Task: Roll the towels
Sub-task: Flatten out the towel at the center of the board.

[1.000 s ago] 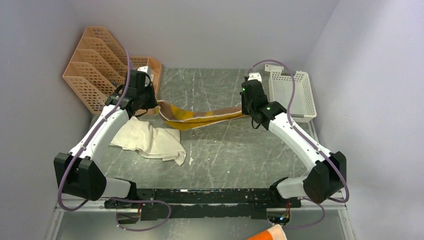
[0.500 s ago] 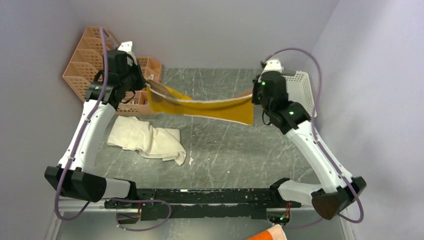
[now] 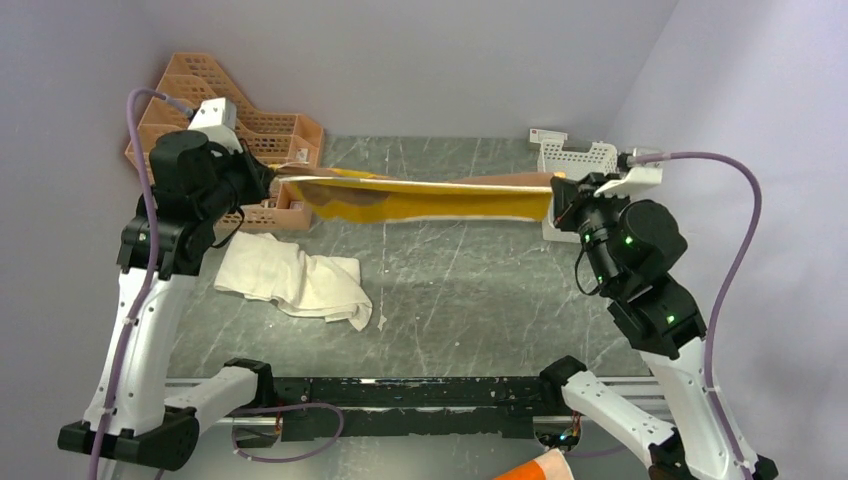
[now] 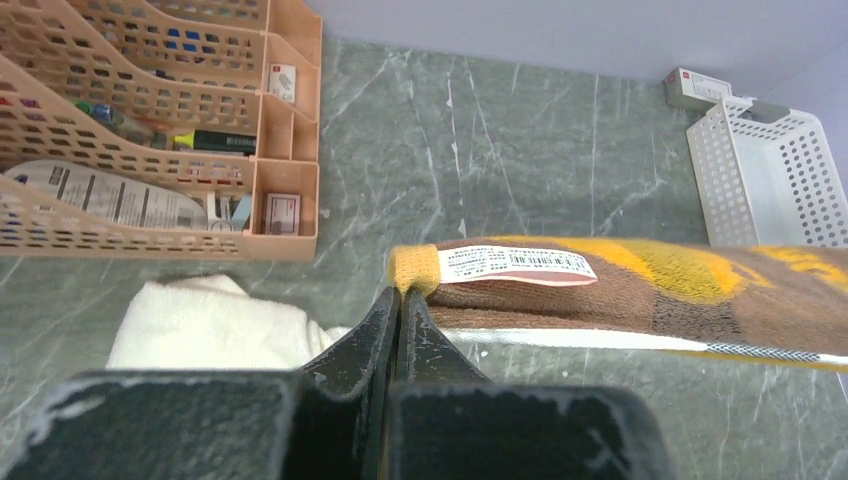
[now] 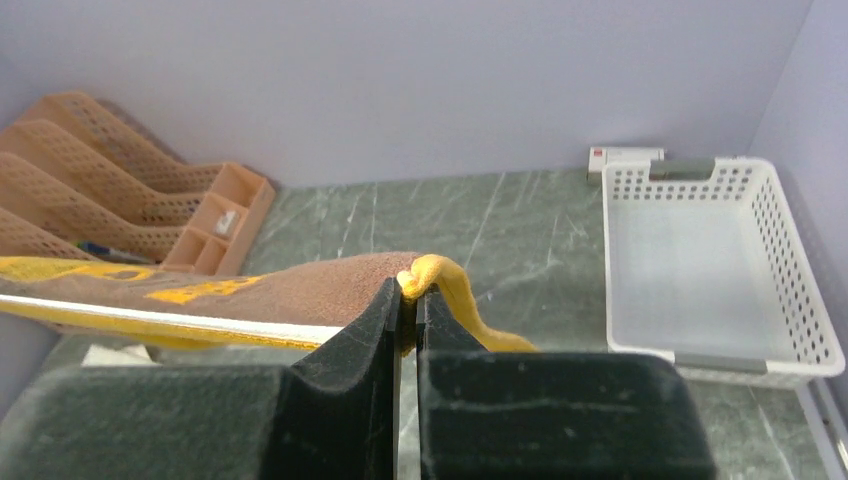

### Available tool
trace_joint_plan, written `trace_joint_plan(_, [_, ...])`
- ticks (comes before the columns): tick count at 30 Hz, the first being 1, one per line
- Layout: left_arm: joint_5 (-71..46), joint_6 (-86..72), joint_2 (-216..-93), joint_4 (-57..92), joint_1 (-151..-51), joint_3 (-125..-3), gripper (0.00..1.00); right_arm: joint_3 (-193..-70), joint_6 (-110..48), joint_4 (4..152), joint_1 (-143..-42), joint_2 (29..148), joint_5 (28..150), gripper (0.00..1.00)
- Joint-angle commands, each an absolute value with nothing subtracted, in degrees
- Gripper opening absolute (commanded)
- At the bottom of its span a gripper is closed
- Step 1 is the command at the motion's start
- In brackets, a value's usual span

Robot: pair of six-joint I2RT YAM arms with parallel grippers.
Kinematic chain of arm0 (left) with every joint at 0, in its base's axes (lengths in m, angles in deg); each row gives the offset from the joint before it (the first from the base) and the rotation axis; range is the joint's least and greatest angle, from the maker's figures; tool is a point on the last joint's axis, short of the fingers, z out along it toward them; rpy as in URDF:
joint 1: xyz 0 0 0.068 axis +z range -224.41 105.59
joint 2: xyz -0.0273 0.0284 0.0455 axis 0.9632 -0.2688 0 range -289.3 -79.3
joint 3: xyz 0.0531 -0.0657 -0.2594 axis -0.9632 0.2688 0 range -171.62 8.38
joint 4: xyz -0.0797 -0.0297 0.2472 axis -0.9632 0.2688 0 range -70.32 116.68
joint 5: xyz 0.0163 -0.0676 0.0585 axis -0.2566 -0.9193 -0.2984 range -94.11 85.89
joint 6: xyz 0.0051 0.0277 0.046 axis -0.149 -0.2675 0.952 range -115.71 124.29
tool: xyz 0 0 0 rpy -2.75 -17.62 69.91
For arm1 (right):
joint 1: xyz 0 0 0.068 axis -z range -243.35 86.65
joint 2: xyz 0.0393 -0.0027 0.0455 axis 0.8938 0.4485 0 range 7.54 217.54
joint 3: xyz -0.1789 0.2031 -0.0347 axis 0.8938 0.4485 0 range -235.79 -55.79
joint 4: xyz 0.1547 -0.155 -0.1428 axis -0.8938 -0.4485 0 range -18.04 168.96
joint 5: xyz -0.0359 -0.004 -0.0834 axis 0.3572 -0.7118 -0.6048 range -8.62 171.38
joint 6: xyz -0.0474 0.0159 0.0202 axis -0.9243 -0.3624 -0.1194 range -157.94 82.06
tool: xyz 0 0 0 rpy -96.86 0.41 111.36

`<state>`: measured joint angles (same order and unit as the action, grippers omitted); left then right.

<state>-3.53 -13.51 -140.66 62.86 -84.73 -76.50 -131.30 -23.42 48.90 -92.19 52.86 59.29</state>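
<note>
A yellow and brown towel hangs stretched in the air between my two grippers, high above the table. My left gripper is shut on its left corner, next to a white label; the pinch shows in the left wrist view. My right gripper is shut on its right corner, seen in the right wrist view. The towel also shows in the right wrist view. A crumpled white towel lies on the table at the left, below the left arm.
Orange mesh file organisers with small items stand at the back left. A white perforated basket sits at the back right, with a small white box behind it. The grey marble tabletop spreads under the towel.
Both arms have risen and moved apart. The yellow and brown towel went from sagging near the table to pulled taut and nearly level in the air. The white towel has not moved.
</note>
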Motion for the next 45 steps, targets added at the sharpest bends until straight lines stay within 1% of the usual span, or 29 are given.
trace_joint_plan(1, [-2.0, -13.4, -139.0, 65.3, -84.3, -74.1, 0.07, -124.5, -22.4, 51.9, -91.9, 50.9, 58.9, 0.00])
trace_joint_plan(5, [-3.0, -12.9, -142.6, 63.1, -84.3, -72.3, 0.07, -121.2, -21.2, 56.1, -91.8, 54.6, 58.4, 0.00])
trace_joint_plan(9, [-3.8, -13.1, -148.6, 57.9, -84.3, -69.0, 0.07, -117.6, -18.3, 62.6, -91.9, 62.1, 55.3, 0.00])
trace_joint_plan(11, [-4.1, -13.8, -152.5, 53.7, -84.3, -66.7, 0.07, -116.0, -16.1, 66.2, -91.8, 66.7, 52.7, 0.02])
trace_joint_plan(13, [-5.1, -15.1, -157.5, 49.3, -84.3, -64.3, 0.07, -115.0, -13.6, 69.5, -88.8, 72.4, 52.0, 0.05])
trace_joint_plan(15, [-6.0, -17.0, -164.6, 46.3, -84.3, -65.1, 0.07, -114.6, -10.4, 72.8, -85.2, 78.8, 54.4, 0.06])
trace_joint_plan(17, [-6.6, -18.0, -172.0, 44.6, -84.3, -68.3, 0.07, -115.1, -6.0, 75.7, -81.1, 87.4, 57.3, 0.05])
trace_joint_plan(19, [-7.1, -17.9, -179.6, 43.2, -84.3, -73.7, 0.07, -117.2, -3.6, 78.1, -76.7, 95.4, 60.7, 0.00])
trace_joint_plan(20, [-7.1, -17.7, -183.5, 43.3, -84.3, -77.5, 0.07, -119.0, -2.8, 78.9, -75.2, 99.6, 62.3, 0.00])
trace_joint_plan(23, [-6.7, -16.6, -196.3, 45.2, -84.2, -91.9, 0.07, -130.2, -2.7, 79.2, -71.5, 112.8, 67.6, 0.00])
trace_joint_plan(25, [-7.1, -14.4, -205.7, 49.4, -84.1, -105.0, 0.14, -141.8, -3.7, 75.9, -69.5, 123.3, 71.9, 0.02])
trace_joint_plan(26, [-7.4, -13.8, -210.4, 51.8, -83.9, -112.3, 0.21, -148.4, -4.3, 71.9, -68.4, 128.5, 74.4, 0.09])
trace_joint_plan(27, [-7.9, -13.3, -216.4, 53.9, -83.7, -119.5, 0.32, -155.5, -4.8, 68.6, -67.5, 133.6, 76.8, 0.13])
trace_joint_plan(29, [-8.4, -12.7, -222.1, 55.5, -83.2, -131.2, 0.54, -168.1, -6.0, 63.5, -66.0, 141.3, 82.1, 0.23])
trace_joint_plan(30, [-8.7, -12.6, -222.7, 54.3, -82.9, -133.4, 0.71, -172.0, -6.7, 62.6, -65.5, 143.6, 84.5, 0.30])
trace_joint_plan(31, [-9.7, -12.2, -221.8, 51.5, -82.4, -131.7, 0.96, -174.2, -7.4, 63.2, -65.2, 145.0, 87.6, 0.39])
trace_joint_plan(32, [-10.8, -11.8, -220.0, 47.3, -82.0, -127.9, 1.00, -174.7, -8.4, 64.5, -65.1, 145.0, 89.1, 0.55])
trace_joint_plan(33, [-11.6, -11.0, -217.7, 43.4, -81.6, -123.7, 0.99, -173.9, -9.5, 66.5, -65.1, 144.4, 90.1, 0.76])
trace_joint_plan(34, [-12.0, -10.2, -215.8, 39.9, -81.4, -120.0, 0.99, -172.3, -10.7, 68.5, -65.1, 143.1, 91.0, 0.95])
trace_joint_plan(35, [-12.1, -8.9, -214.5, 38.1, -81.2, -117.8, 0.99, -170.6, -12.1, 70.5, -65.1, 141.9, 91.8, 0.99])
trace_joint_plan(37, [-12.6, -6.0, -214.4, 39.3, -81.1, -117.6, 0.99, -168.6, -14.3, 71.6, -65.1, 140.0, 91.2, 1.00])
trace_joint_plan(38, [-13.4, -5.0, -215.0, 41.2, -81.0, -118.6, 0.97, -168.5, -16.0, 71.0, -65.1, 139.7, 90.6, 1.00])
trace_joint_plan(40, [-15.7, -4.2, -216.2, 44.0, -81.1, -120.1, 0.84, -169.6, -19.1, 69.5, -65.1, 140.0, 90.3, 1.00])
trace_joint_plan(42, [-17.9, -4.6, -215.7, 43.9, -81.1, -117.9, 0.71, -170.9, -22.5, 68.1, -65.1, 140.7, 90.0, 1.00])
trace_joint_plan(43, [-18.6, -5.0, -214.8, 43.0, -81.1, -115.8, 0.66, -172.1, -24.3, 66.6, -65.1, 141.3, 90.0, 0.98])
trace_joint_plan(45, [-19.0, -5.7, -213.1, 41.1, -81.1, -111.4, 0.62, -174.9, -27.2, 63.9, -65.1, 143.1, 88.9, 0.97])
